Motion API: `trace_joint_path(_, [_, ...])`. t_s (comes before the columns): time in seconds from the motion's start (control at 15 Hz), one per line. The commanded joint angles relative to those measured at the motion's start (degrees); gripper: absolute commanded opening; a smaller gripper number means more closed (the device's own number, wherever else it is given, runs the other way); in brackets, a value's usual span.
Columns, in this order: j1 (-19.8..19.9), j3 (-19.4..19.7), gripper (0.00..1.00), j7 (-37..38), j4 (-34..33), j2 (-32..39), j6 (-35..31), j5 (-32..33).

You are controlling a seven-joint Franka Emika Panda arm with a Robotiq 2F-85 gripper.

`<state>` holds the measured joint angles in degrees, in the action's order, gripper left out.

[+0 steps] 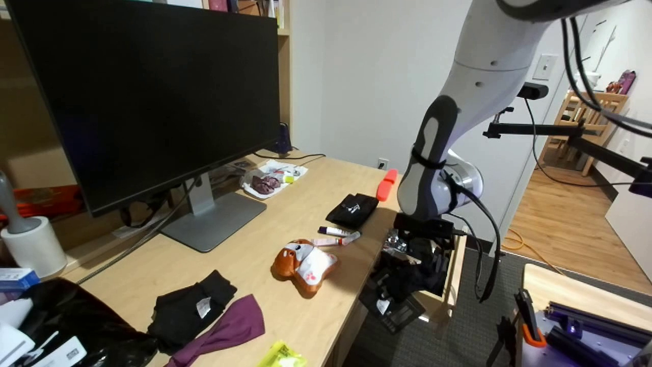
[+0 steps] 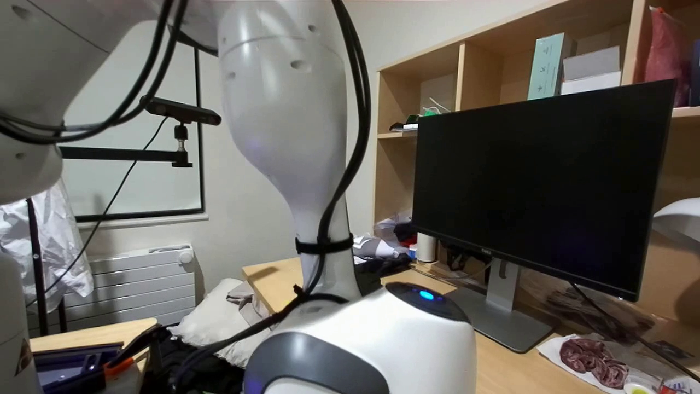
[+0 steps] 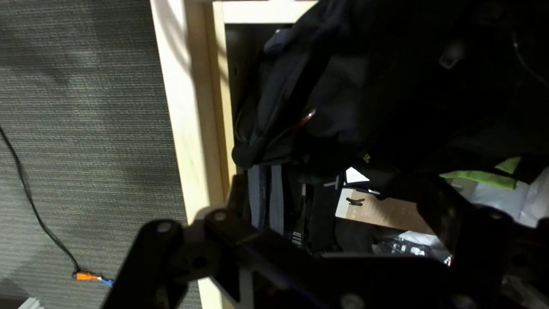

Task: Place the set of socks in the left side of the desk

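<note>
A black fabric bundle with a white label, seemingly the set of socks, lies on the light-wood desk, next to a purple cloth. In the wrist view my gripper stands open over the pulled-out drawer, its dark fingers wide apart with nothing held between them. Beneath them are black fabric, a grey zip strip and a tan card. An exterior view has the wrist low over the drawer; the fingers there blend into the dark contents. I cannot tell whether socks are among that fabric.
A large monitor stands at the back of the desk. A tan, white and red plush, a black pouch, small tubes and a red case lie along the front. A black plastic bag is at the near end.
</note>
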<state>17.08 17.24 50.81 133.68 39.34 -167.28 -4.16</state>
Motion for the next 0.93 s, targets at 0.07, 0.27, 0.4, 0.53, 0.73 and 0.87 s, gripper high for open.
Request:
trace_joint_path(0.07, [0.8, -2.4, 1.0, -7.0, -4.3, 7.8, -3.0, -5.1])
trace_joint_path(0.27, [2.4, -5.7, 1.0, -10.2, -4.4, 9.2, -5.9, -8.9])
trace_joint_path(0.4, [3.9, -8.2, 1.0, -12.2, -4.6, 9.6, -7.7, -11.3])
trace_joint_path(0.53, [5.4, -10.4, 1.0, -14.1, -4.9, 10.0, -9.6, -13.3])
trace_joint_path(0.73, [8.1, -13.4, 1.0, -16.6, -6.1, 11.0, -12.2, -15.7])
trace_joint_path(0.87, [9.0, -14.1, 0.73, -17.5, -7.1, 12.0, -13.1, -16.8])
